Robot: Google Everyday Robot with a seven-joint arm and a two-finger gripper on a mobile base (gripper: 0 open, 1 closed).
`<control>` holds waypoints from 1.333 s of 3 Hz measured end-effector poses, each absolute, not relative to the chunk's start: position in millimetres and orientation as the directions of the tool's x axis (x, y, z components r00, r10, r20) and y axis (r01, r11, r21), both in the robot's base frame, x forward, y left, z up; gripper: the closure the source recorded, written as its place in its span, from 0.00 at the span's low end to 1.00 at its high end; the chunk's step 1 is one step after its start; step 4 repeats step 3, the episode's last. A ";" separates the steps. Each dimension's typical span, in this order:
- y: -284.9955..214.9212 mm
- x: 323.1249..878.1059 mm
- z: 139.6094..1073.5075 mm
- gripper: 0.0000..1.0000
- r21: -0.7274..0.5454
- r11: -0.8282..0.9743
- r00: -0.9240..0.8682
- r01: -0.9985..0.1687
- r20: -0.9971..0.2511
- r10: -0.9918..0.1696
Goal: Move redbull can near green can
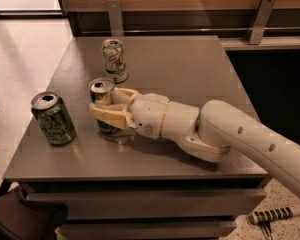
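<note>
The redbull can [101, 95], slim and blue-and-silver with a silver top, stands on the grey table [190, 69] at left of centre. My gripper [109, 107] is opening around the redbull can, its cream fingers on both sides of the can's body. The green can [53, 118], wider with a pale scribbled pattern, stands upright near the table's left front, a short gap to the left of the redbull can.
A white can with green and red marks [114, 60] stands behind the redbull can. My arm [225, 134] stretches in from the right across the table's front half. A wooden wall with metal brackets runs behind. A striped tool [275, 215] lies on the floor at lower right.
</note>
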State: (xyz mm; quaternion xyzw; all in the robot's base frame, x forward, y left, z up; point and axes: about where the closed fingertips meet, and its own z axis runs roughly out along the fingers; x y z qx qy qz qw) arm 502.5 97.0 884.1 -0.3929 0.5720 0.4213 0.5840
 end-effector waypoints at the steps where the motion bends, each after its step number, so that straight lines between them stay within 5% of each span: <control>1: 98.5 501.9 884.5 0.59 0.023 0.334 -0.009 -0.942 -0.999 0.042; 3: 101.9 500.3 885.7 0.12 0.020 0.328 -0.007 -0.945 -0.999 0.042; 4: 101.9 500.3 885.7 0.12 0.020 0.328 -0.007 -0.945 -0.999 0.042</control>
